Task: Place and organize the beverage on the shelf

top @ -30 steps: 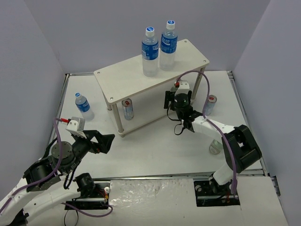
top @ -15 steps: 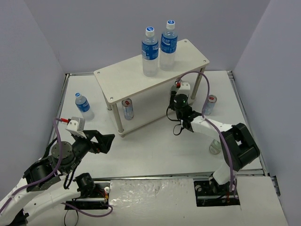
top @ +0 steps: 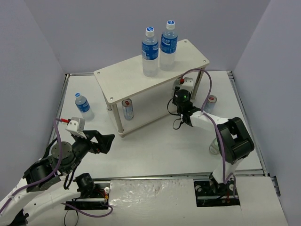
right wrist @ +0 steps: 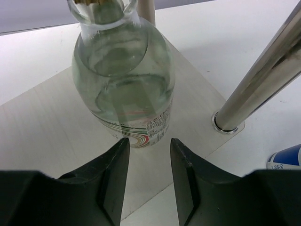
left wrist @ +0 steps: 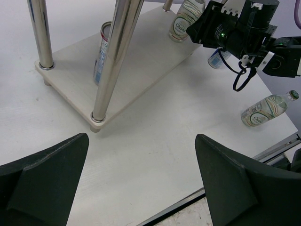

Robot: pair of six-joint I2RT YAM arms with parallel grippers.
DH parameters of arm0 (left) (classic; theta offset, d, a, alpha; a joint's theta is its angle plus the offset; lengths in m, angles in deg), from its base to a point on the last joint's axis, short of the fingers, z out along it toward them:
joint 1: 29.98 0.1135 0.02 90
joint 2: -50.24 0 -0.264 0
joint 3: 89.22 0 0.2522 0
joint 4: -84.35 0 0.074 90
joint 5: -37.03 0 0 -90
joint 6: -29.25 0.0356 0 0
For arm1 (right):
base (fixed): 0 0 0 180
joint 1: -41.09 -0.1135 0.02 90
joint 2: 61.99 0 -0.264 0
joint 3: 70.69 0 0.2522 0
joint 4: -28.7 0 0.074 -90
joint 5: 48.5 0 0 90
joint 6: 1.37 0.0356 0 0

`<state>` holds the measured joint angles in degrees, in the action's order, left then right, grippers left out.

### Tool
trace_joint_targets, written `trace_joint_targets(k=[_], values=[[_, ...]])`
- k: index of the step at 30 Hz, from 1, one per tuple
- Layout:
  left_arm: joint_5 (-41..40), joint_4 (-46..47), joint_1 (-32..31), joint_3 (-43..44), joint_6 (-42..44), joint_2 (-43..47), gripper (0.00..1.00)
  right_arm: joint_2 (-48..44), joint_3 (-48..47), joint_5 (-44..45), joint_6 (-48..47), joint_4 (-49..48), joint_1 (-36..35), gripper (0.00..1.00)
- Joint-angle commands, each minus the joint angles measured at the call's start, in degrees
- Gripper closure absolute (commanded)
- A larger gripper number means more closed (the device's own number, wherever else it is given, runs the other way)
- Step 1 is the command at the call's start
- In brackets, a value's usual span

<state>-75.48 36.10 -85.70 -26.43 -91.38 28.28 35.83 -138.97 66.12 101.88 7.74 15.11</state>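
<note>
The pale wooden shelf (top: pixel 127 77) stands at the back with two tall blue-labelled bottles (top: pixel 150 52) (top: pixel 168 46) on its top board. A slim can (top: pixel 127 108) stands on the lower board (left wrist: pixel 141 70). My right gripper (top: pixel 181 95) reaches in at that board's right end. In the right wrist view it (right wrist: pixel 149 142) is open, its fingertips just short of a small clear bottle (right wrist: pixel 123 75) that stands upright on the board. My left gripper (top: pixel 106 141) is wide open and empty over the table, also shown in the left wrist view (left wrist: pixel 141 179).
A small blue-labelled bottle (top: pixel 83 106) stands on the table left of the shelf. A can (top: pixel 210 104) stands right of it. A small clear bottle (left wrist: pixel 265 109) stands near the right arm. A metal shelf leg (right wrist: pixel 263 80) stands right of my right gripper.
My right gripper has moved away from me, in toward the right end of the lower board. The left arm has not moved.
</note>
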Motion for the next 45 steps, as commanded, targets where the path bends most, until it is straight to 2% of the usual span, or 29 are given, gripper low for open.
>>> trace_joint_targets(k=[1,10,13,18,22,25,26,30,32,35,37,39,41,45], values=[[-0.35,0.03,0.35,1.06,0.05,-0.81,0.06,0.79,-3.13,1.93,0.37,-1.58,1.45,0.64],[-1.49,0.11,0.35,1.24,0.49,-2.12,0.06,0.09,-3.49,-0.97,0.02,0.08,2.42,0.64],[-1.49,0.2,0.35,1.59,0.75,-1.95,0.06,-3.5,-0.77,-2.91,0.19,1.32,1.72,0.64],[-2.81,0.38,0.35,2.64,1.54,-1.69,0.06,-15.27,4.85,-6.15,1.59,6.23,-0.39,0.61],[-2.55,2.04,0.35,1.94,1.45,-2.39,0.06,-23.19,9.34,-10.28,3.79,12.73,-1.36,0.51],[-2.46,4.33,0.35,0.1,2.5,-4.14,0.06,-29.51,13.82,-11.69,5.55,13.71,-1.27,0.43],[-2.02,5.29,0.35,-0.6,3.55,-5.54,0.06,-32.31,14.96,-11.88,5.73,14.15,-0.92,0.36],[6.92,10.04,0.27,-2.36,6.02,-8.01,0.06,-39.62,13.48,-6.7,8.45,21.0,-0.65,0.27],[15.18,12.85,0.27,-2.63,7.59,-9.59,0.06,-44.09,12.34,-3.89,10.47,25.47,-0.39,0.24],[20.73,13.82,0.09,-1.75,8.57,-12.05,0.06,-47.8,9.44,1.82,12.4,32.07,-0.48,0.21],[22.49,16.44,0.0,-3.32,8.05,-12.58,0.06,-48.07,6.64,6.29,13.02,35.92,-0.39,0.19],[28.11,22.77,-0.09,-5.08,7.17,-13.98,0.06,-46.67,3.74,9.38,13.29,39.28,-0.39,0.16],[30.92,25.94,-0.26,-6.06,6.9,-16.17,0.06,-45.53,-0.14,15.35,13.64,42.62,-0.22,0.09],[32.25,31.3,-0.7,-7.81,6.55,-19.17,0.06,-44.82,-2.78,21.86,15.48,47.8,0.4,0.08]])
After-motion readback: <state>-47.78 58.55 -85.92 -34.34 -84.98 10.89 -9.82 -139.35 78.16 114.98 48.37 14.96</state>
